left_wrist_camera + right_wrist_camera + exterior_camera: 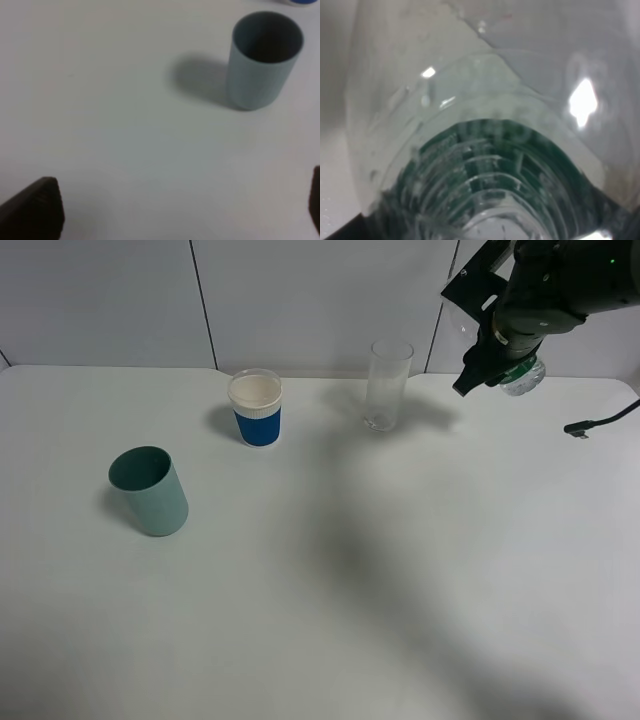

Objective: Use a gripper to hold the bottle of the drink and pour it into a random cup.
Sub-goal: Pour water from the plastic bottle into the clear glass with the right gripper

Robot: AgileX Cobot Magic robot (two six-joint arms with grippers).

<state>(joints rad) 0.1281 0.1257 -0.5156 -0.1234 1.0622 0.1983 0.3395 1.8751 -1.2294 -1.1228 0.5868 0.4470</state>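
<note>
**Bottle aloft at the far right, three cups below**

Bottle [495,165] plastic fills the right wrist view, pressed so close to the lens that only ribbed clear wall and a band of dark green label show. The lettering is too blurred to read, and neither the mouth nor the base is visible there.

Counted from the high camera: one bottle [524,375], three cups, one gripper and one loose black cable [600,425]. The cups are a clear tumbler [387,385], a blue-and-white paper cup [257,408] and a teal cup [150,490]. All three stand upright and well apart on the white table [330,590].

The right gripper [495,365] is clenched on the bottle, holding it in the air over the table's far right side, to the right of the tumbler and clear of it. Black arm covers most of the bottle – only a green-banded end pokes out at the gripper's lower right, with a faint clear curve at its upper left. Its long axis therefore slants across the gripper, well off vertical. Which end is the mouth I cannot tell.

The left gripper [175,207] is outside the high view. Its wrist view catches two dark fingertips [35,210] at opposite edges – jaws spread, nothing between them. The teal cup [262,60] stands beyond, and a blue sliver, cut off by the frame edge, shows past it.
</note>
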